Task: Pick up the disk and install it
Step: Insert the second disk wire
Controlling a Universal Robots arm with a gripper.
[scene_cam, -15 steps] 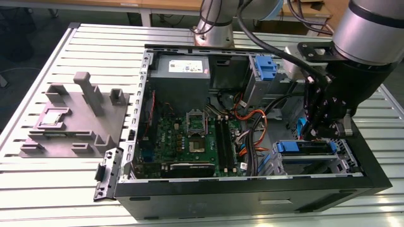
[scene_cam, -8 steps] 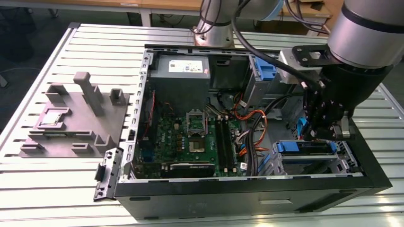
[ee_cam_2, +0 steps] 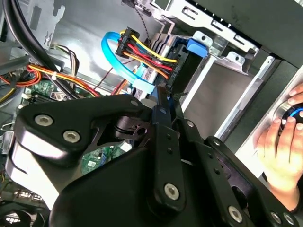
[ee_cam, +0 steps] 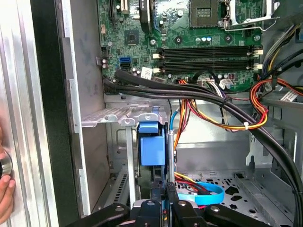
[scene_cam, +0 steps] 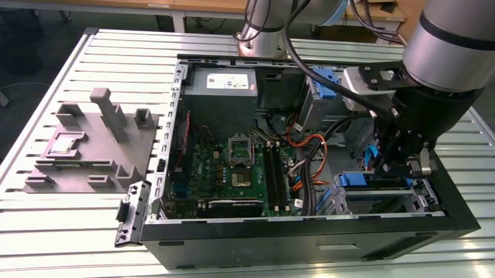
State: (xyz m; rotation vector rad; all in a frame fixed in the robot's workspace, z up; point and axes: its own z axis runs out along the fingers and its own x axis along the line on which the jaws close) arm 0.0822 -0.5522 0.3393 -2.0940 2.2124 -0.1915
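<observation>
Exterior view: an open computer case [scene_cam: 309, 229] lies on a slatted metal bench [scene_cam: 93, 58], office floor in the upper left corner. At frame right, the robot's hand [scene_cam: 398, 168] reaches into the drive bay.

Second wrist view: a person's hand [ee_cam_2: 279, 151] at the right edge.

First wrist view: the robot's hand [ee_cam: 163, 208], nearly closed, grips the disk [ee_cam: 152, 146] by its edge, bottom centre.

This looks like a robotics lab or assembly test cell. A slatted aluminium desk [scene_cam: 93, 58] carries an opened computer case [scene_cam: 309, 231] with its green motherboard [scene_cam: 232, 174] bared, beside a grey moulded fixture block [scene_cam: 93, 145], and the base of the industrial arm [scene_cam: 263, 35] is bolted to the same top. Beyond it stand wooden-topped tables [scene_cam: 201, 7] on a dark floor.
</observation>
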